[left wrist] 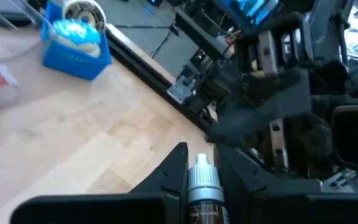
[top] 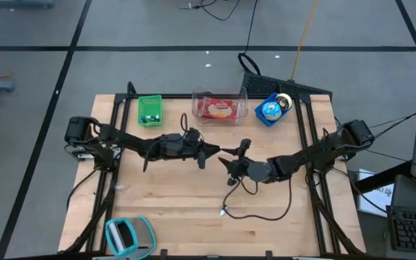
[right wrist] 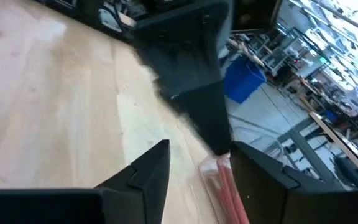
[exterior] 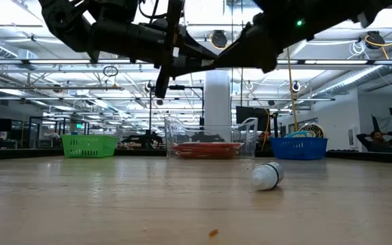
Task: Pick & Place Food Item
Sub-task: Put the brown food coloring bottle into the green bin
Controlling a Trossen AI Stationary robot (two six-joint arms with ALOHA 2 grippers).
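Dark fingers of the left gripper (left wrist: 201,153) clamp a small bottle (left wrist: 204,190) above the middle of the wooden table (top: 179,209). We see its long axis running along the fingers, roughly level, with the ribbed silver cap pointing right toward the right gripper (right wrist: 201,148). That gripper stands just beside it, its fingers apart and holding nothing. The bottle's dark label carries pale print too small to read. Along the far edge sit a green basket (top: 149,110), a clear plastic tub (top: 219,107) with a red packet inside, and a blue basket (top: 269,112).
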